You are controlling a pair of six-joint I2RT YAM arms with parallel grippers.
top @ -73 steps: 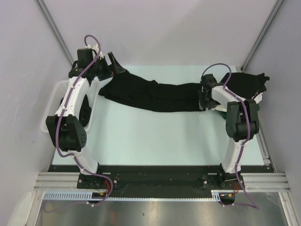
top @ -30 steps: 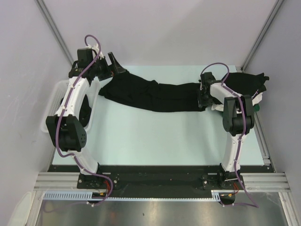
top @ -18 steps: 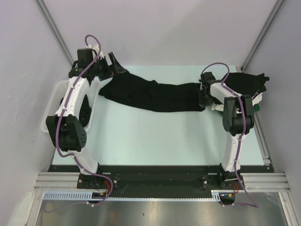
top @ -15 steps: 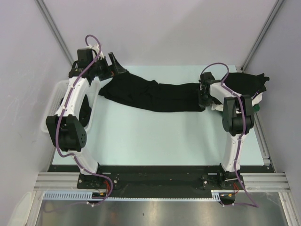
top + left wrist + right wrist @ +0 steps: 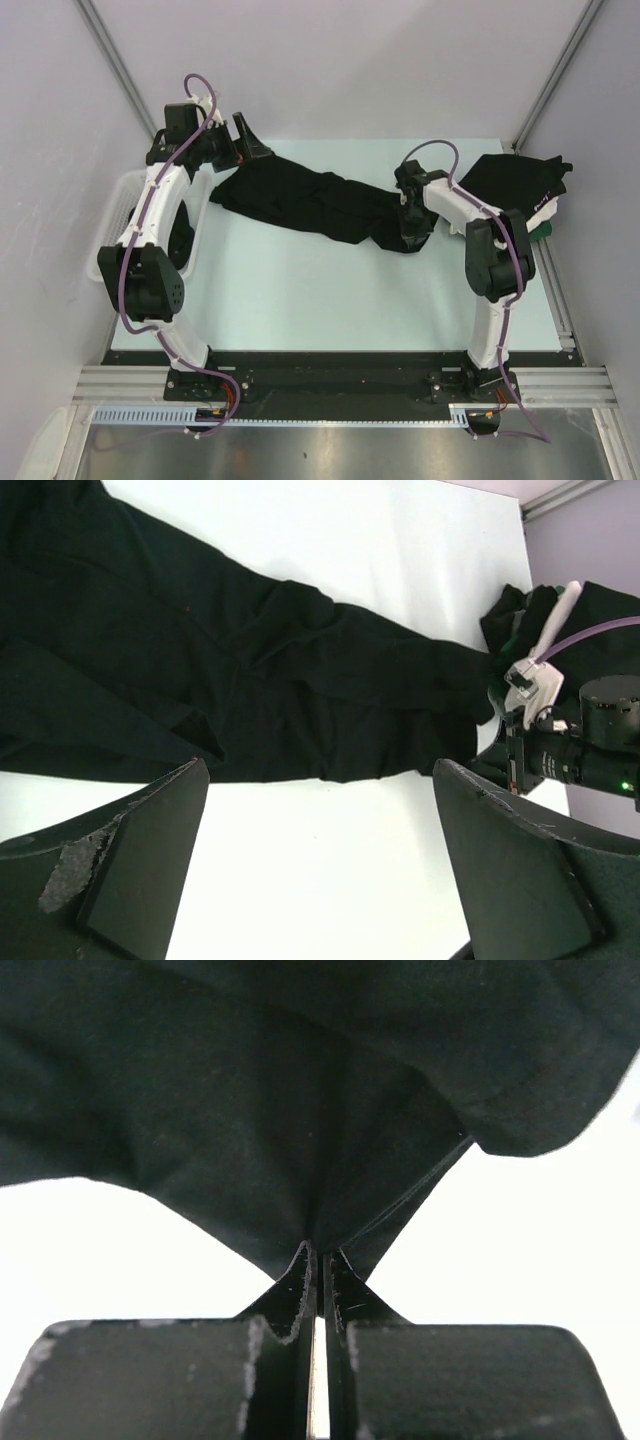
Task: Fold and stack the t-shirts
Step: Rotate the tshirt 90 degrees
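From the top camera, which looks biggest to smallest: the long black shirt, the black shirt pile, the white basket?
1. long black shirt: clearly largest.
2 or 3. black shirt pile and white basket: about alike; the left arm hides much of the basket, so I cannot rank them.

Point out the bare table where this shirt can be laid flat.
Bare: the wide near half of the table, from the black t-shirt to the near edge. Crowded: far right, by the folded pile; left edge, the basket.
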